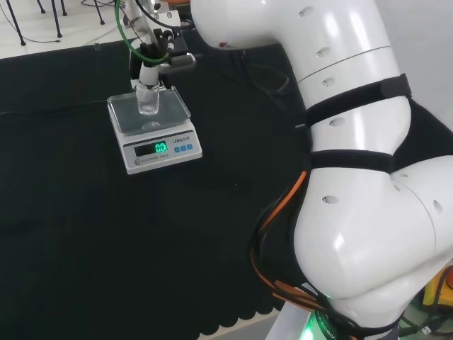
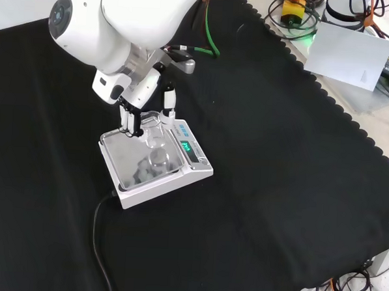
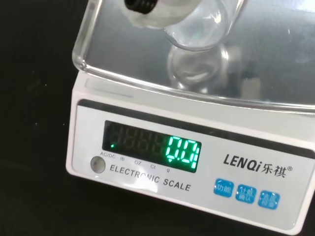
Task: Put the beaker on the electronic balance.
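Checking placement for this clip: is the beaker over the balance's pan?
Yes: in the head view the clear beaker, held by the hand, is over the electronic balance's pan.

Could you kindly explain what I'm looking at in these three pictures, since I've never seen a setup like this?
It is one white robot arm with a black and white hand instead of a gripper. One camera looks over the arm from behind, one from the front, one sits at the wrist. On the black cloth stands an electronic balance with a shiny pan. The hand's fingers are curled round a small clear glass beaker, held upright over the pan. Its base does not yet touch the pan.
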Robot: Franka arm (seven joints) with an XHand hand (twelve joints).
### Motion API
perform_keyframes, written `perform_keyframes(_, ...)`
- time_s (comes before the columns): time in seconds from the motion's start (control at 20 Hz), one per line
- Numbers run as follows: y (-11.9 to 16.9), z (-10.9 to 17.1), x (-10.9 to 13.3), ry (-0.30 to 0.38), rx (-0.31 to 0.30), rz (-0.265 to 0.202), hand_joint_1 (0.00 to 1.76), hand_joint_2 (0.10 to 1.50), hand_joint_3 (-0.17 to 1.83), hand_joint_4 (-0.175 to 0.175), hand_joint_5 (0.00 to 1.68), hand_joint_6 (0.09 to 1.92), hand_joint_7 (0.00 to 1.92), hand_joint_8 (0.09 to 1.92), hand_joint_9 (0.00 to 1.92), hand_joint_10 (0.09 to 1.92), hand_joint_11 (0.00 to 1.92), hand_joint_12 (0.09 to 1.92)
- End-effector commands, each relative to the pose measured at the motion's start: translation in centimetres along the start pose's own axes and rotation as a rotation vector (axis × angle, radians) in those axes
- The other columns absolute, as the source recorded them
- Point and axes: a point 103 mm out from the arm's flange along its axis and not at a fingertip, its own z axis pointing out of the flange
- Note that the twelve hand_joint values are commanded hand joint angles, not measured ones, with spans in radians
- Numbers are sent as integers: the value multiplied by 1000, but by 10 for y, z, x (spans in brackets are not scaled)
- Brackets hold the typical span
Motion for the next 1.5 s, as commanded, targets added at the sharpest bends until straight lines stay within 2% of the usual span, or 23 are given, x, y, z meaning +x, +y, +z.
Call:
perform_keyframes(0.05, 11, 5, -4, 9, 7, 13, 1519, 1091, -175, -175, 1058, 830, 979, 892, 1168, 1026, 1200, 747)
perform_keyframes(0.7, 23, 11, 1, -16, 46, 7, 1519, 1090, -175, -175, 1060, 826, 983, 889, 1162, 1028, 1209, 734)
perform_keyframes(1.1, 28, 14, 5, -16, 58, 6, 1518, 1090, -175, -175, 1060, 827, 985, 888, 1152, 1037, 1219, 723)
perform_keyframes(1.2, 27, 13, 5, 2, 54, 1, 1518, 1091, -175, -175, 1058, 830, 983, 893, 1145, 1039, 1226, 717)
perform_keyframes(1.35, 24, 10, 6, -2, 42, -4, 1405, 1119, -75, -175, 964, 1012, 899, 1000, 1090, 1071, 1151, 931)
perform_keyframes(1.45, 22, 10, 7, 1, 49, -11, 1385, 1121, -43, -175, 938, 1058, 869, 1041, 1075, 1082, 1127, 984)
perform_keyframes(1.5, 21, 9, 7, 0, 53, -14, 1309, 1116, -40, -175, 967, 1022, 875, 1070, 1064, 1082, 1127, 985)
